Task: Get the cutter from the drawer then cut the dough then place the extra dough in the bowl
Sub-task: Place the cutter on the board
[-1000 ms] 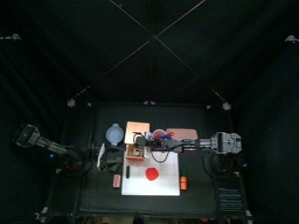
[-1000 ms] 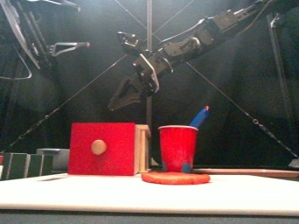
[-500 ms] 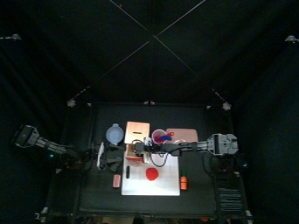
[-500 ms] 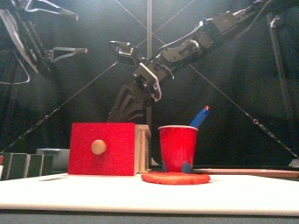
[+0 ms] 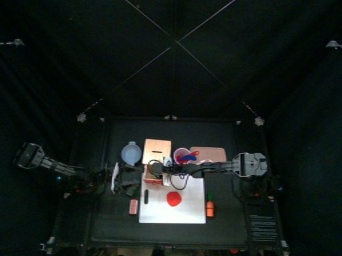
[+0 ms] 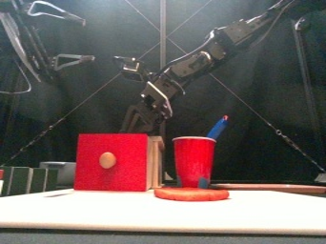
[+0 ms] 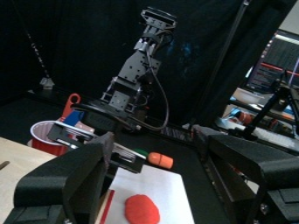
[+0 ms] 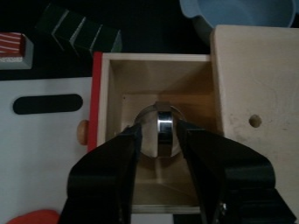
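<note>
Right wrist view, right gripper (image 8: 160, 134) jaws parted above metal cutter (image 8: 159, 122) in open drawer (image 8: 122, 87), left gripper (image 7: 158, 140) wide

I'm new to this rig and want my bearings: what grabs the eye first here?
The right arm's pincer hangs over the wooden box with its jaws open, and the round metal cutter shows between them, lying in the pulled-out drawer. At the table's front, the red dough disc lies on the white board, just in front of the red cup.
</note>
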